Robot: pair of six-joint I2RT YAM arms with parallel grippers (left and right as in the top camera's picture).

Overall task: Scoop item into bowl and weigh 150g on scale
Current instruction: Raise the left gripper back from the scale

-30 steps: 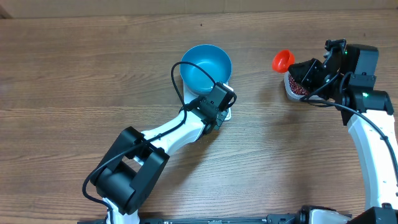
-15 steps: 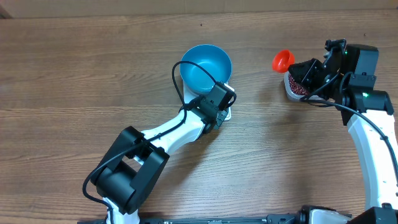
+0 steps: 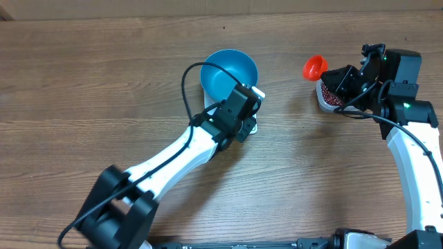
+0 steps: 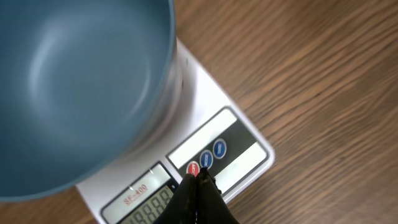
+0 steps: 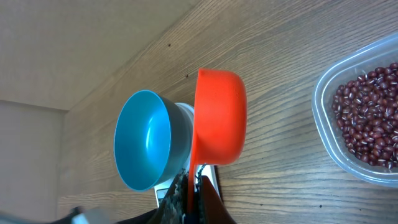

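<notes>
The blue bowl (image 3: pixel 229 75) (image 4: pixel 81 81) sits empty on the white scale (image 3: pixel 252 127) (image 4: pixel 236 155). My left gripper (image 3: pixel 246 119) (image 4: pixel 199 180) is shut and empty, and its tips hover above the red and blue buttons beside the lit display. Farther right, my right gripper (image 3: pixel 337 77) (image 5: pixel 194 186) is shut on the handle of an orange scoop (image 3: pixel 315 67) (image 5: pixel 217 118), which hangs above the table between the bowl (image 5: pixel 146 140) and the tub. The beans (image 3: pixel 332 97) (image 5: pixel 367 118) lie in a clear plastic tub (image 5: pixel 323 130), partly hidden under my right wrist in the overhead view.
Bare wooden table lies all around. My left arm (image 3: pixel 173 155) stretches from the near left edge up to the scale. The right arm (image 3: pixel 415 159) runs along the right edge. A table seam runs along the far edge.
My left arm has stretched out and its elbow has dropped toward the near left, with the wrist nudged slightly toward the bowl. The right arm and the scoop have not moved.
</notes>
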